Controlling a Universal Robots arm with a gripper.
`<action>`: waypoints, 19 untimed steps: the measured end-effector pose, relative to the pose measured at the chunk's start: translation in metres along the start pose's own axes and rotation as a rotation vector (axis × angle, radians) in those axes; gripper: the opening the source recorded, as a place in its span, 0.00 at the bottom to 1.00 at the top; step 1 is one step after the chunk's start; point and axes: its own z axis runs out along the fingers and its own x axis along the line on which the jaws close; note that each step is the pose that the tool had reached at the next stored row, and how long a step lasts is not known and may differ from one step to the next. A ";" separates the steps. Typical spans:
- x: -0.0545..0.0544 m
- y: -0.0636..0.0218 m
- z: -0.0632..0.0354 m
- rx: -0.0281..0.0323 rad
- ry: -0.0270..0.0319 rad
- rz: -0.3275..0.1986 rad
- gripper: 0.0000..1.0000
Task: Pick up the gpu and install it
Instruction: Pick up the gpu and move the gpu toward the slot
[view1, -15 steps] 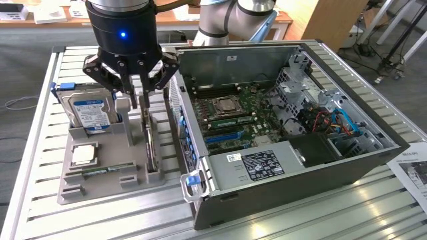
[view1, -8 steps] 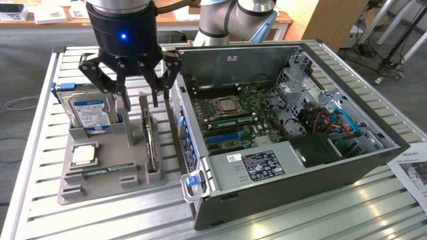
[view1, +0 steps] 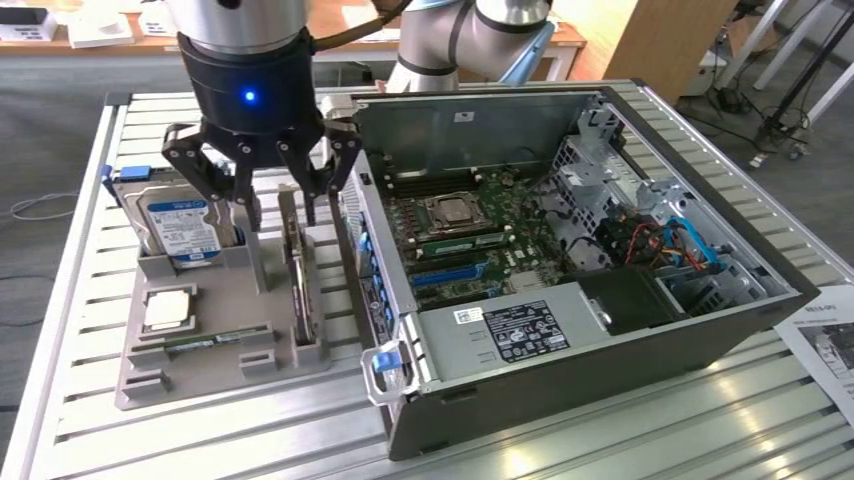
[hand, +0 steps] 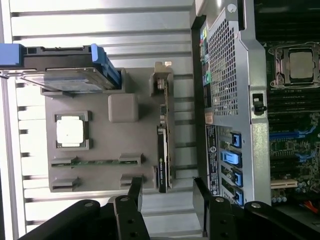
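- Far over on the exterior view's left: hard drive (view1: 180, 225) with the blue label, parked upright in a pocket of the grey fixture tray (view1: 200, 372). Guessing upright for an easy grab from above.
- Just in front of that, CPU lying flat in a shallow recess and the skinny green memory stick (view1: 207, 343) standing on its long edge between holders. Not the target, not touched by anything.
- Next over, hanging above the tray: gripper (view1: 274, 212), pointing straight down, with jaws spread wide apart and clamped on nothing.
- Right below, a touch toward the exterior view's right: gpu (view1: 299, 285), standing on its long edge in a narrow slot of the tray, silver bracket at the hard-drive end. Probably stored on edge to offer a thin top edge for pinching, and to keep roughly the pose needed for a motherboard slot.
- Going by the wrist view: thin edge of the card lined up with the gap, one of the fingers (hand: 134, 192) off to each side, clear of both. So between the jaws in line, but no contact. Not picked up yet by the look of it.
- Rightmost: open computer case (view1: 561, 395) lying on its side on the slatted table (view1: 80, 420), motherboard (view1: 467, 240) facing up. Blue expansion slots (view1: 447, 275) bare, so nothing installed so far.
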 end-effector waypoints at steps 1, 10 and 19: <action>0.000 -0.0020 0.0013 -0.0017 -0.0001 0.000 0.53; 0.000 -0.0116 0.0158 -0.0094 0.0004 0.000 0.53; -0.003 -0.0123 0.0322 -0.0094 0.0004 0.000 0.53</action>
